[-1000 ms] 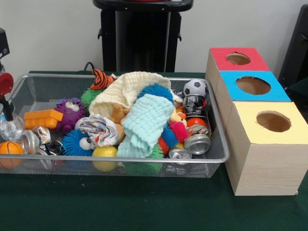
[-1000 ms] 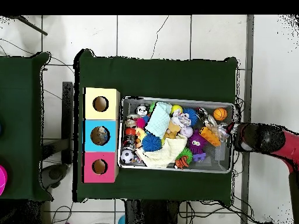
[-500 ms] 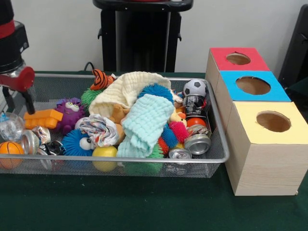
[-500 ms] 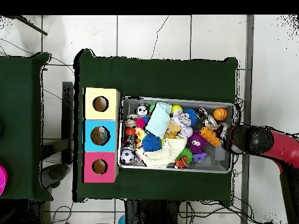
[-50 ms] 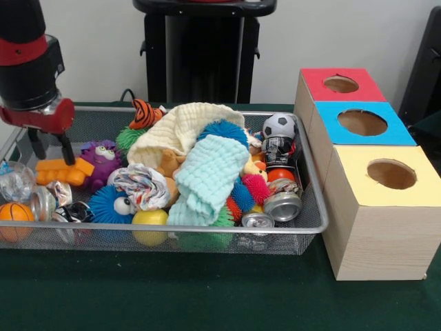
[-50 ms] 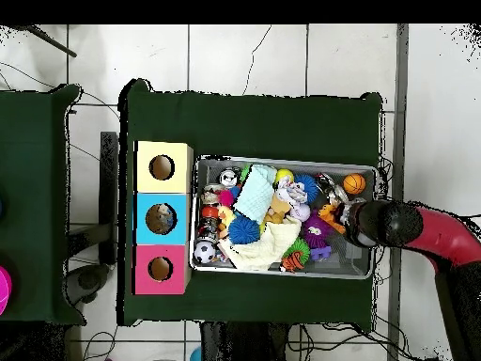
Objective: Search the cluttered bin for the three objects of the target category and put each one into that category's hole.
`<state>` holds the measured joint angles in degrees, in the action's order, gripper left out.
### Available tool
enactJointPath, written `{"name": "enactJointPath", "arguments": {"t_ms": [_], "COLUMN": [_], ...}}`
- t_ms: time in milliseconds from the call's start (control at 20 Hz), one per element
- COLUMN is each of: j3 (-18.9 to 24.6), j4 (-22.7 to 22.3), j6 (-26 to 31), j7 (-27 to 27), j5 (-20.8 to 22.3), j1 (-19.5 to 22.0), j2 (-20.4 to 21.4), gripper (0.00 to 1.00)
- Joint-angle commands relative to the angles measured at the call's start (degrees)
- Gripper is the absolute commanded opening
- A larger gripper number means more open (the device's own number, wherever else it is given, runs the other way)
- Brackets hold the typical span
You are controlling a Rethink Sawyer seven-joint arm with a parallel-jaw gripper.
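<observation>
A wire mesh bin [image 5: 313, 207] holds a heap of toys, cloths and cans. My gripper [image 5: 50, 150] hangs open over the bin's left end, its fingers [image 5: 67, 149] straddling the air just above an orange block [image 5: 63, 170]. Nothing is held between them. A purple monster toy [image 5: 103, 158] sits right beside the block. Three boxes with round holes stand to the right: red [image 5: 341, 84], blue [image 5: 363, 124] and yellow [image 5: 389, 174]. In the overhead view the arm's wrist [image 6: 376, 224] covers the gripper at the bin's right end [image 6: 374, 188].
Cream [image 5: 182, 127], mint [image 5: 207, 176] and patterned [image 5: 141, 186] cloths cover the middle. Crushed cans [image 5: 282, 205] lie by the boxes' side and one [image 5: 43, 202] at the left. A soccer ball [image 5: 279, 125], basketball [image 5: 14, 214] and yellow ball [image 5: 149, 219] also lie inside.
The arm has swung in from the bin's left edge and now stands over the orange block, fingers still apart. The block has shifted slightly; the bin's other contents have not moved.
</observation>
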<state>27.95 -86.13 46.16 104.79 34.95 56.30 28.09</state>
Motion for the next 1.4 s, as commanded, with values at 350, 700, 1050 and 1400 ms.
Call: {"name": "enactJointPath", "arguments": {"t_ms": [350, 700, 1050, 1400], "j3": [2.58, 3.24, 3.58, 4.06], "j4": [-1.66, -0.83, 1.68, 6.97], "j6": [5.07, 9.49, 13.42, 12.46], "j7": [-10.23, -13.27, -14.30, -15.90], "j5": [-1.93, -3.56, -4.54, -2.49], "j1": [0.08, 1.21, 0.34, 0.00], "j2": [2.24, 4.92, 6.32, 2.77], "gripper": [1.00, 1.00, 1.00, 1.00]}}
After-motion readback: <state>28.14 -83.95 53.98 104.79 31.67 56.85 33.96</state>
